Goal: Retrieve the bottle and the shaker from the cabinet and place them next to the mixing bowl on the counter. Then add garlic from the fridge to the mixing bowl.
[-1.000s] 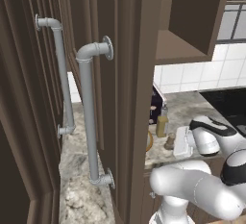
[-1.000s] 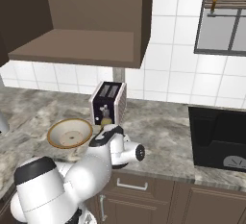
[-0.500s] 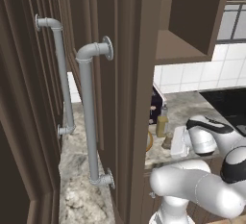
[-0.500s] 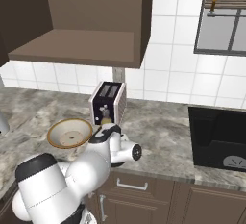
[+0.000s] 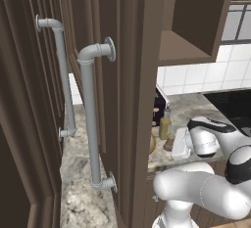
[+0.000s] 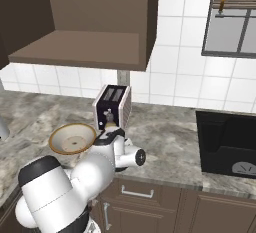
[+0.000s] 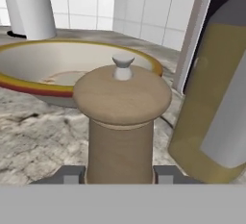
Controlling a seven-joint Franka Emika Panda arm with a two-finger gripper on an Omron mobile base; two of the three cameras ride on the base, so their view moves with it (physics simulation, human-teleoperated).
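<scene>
shaker (image 7: 121, 122): we're setting it on the countertop (image 6: 170, 142), just beside the bottle (image 7: 216, 98) and near the mixing bowl (image 7: 29, 81)
jaws: pinching the shaker low down
tip: we're thinking ease open slowly, back off straight

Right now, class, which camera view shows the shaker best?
The hand view: the shaker stands close and whole, between the claw tips, beside the bottle. The left base view shows it small beside the bottle; in the right base view the arm hides it.
</scene>
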